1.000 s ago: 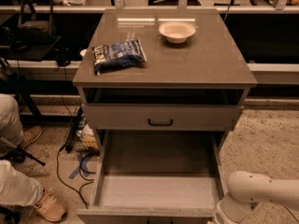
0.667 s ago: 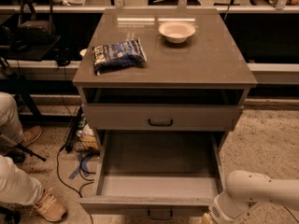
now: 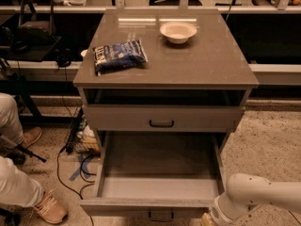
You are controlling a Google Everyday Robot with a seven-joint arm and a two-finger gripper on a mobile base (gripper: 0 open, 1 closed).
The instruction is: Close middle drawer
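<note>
The grey counter carries a white bowl near its back edge, right of centre; a blue bag lies front left, well apart from it; the tool sits well below the counter, at lower right.

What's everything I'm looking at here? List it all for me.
cabinet: one, grey-brown, centre
bowl: one, white, cabinet top, back right
snack bag: one, blue, cabinet top, left
top drawer: one, grey, under the top
middle drawer: one, grey, pulled out
person's legs: two, light trousers, tan shoes, left
robot arm: one, white, bottom right
end effector: one, bottom edge, by the middle drawer's front right corner
</note>
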